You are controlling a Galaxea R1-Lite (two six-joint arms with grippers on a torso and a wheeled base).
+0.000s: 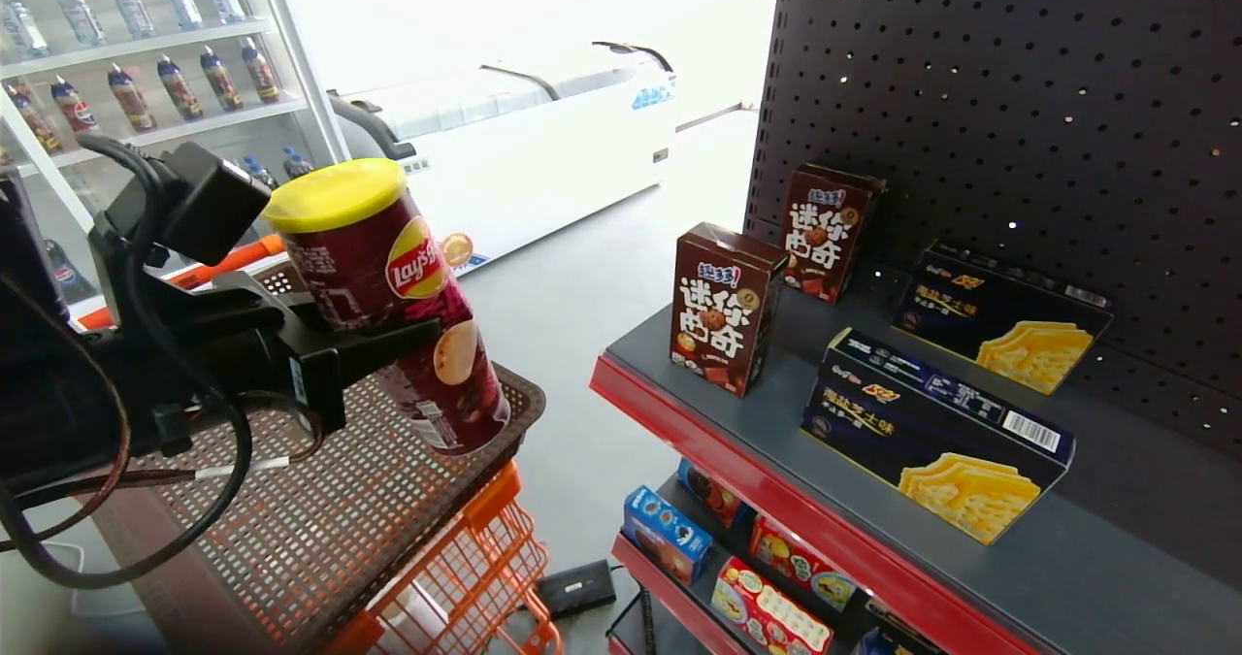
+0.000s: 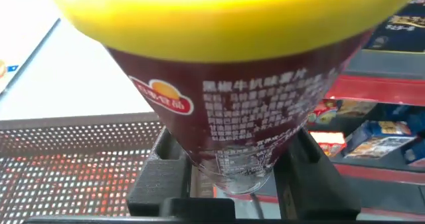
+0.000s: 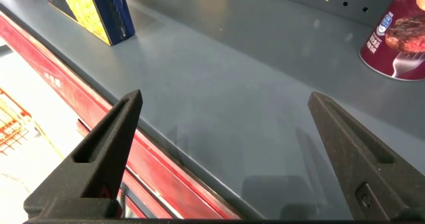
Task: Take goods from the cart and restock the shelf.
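Smooth grey floor (image 1: pixel 582 325) is stretching back through the room, bare and matt. At far left a glass-fronted drinks cooler (image 1: pixel 146 46) is standing, its white shelves carrying rows of bottles (image 1: pixel 179 87): clear ones up top, dark ones beneath. Beside it a long white chest freezer (image 1: pixel 543 141) is sitting low, dark handles curving over its lids. Behind the freezer strong white glare (image 1: pixel 505 0) is washing everything out; wall or window, cannot tell. A flat black box (image 1: pixel 577 587) is lying on the floor nearer in.
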